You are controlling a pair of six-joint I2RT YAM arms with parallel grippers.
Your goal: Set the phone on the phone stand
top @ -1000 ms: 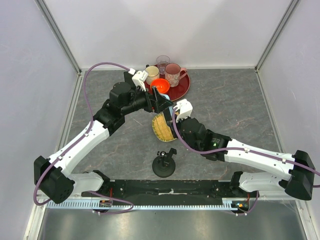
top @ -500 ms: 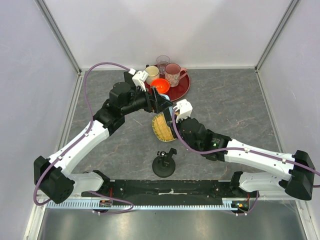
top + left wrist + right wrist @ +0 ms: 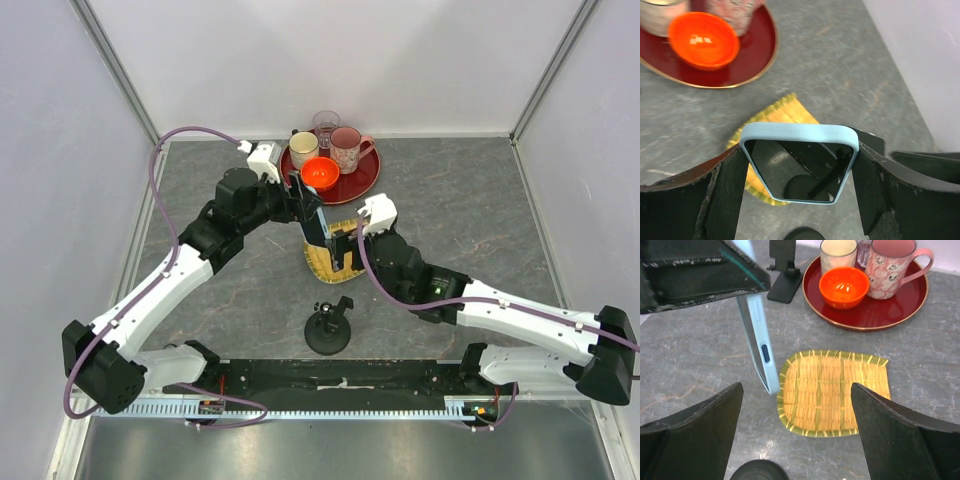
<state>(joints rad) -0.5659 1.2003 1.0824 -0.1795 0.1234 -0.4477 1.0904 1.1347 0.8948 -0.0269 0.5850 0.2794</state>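
Left gripper [image 3: 311, 210] clamped on the phone [image 3: 800, 165] across its long edges. The phone hangs near-upright, slightly tilted, above the woven mat [image 3: 832, 392]. Phone stand [image 3: 328, 335] sits apart, just left of the red tray. Right gripper [image 3: 797, 407] spread wide, empty, just beside the phone.

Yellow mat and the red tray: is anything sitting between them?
Nothing. Only a bare strip of grey table separates the yellow mat from the red tray; the right wrist view shows it best.
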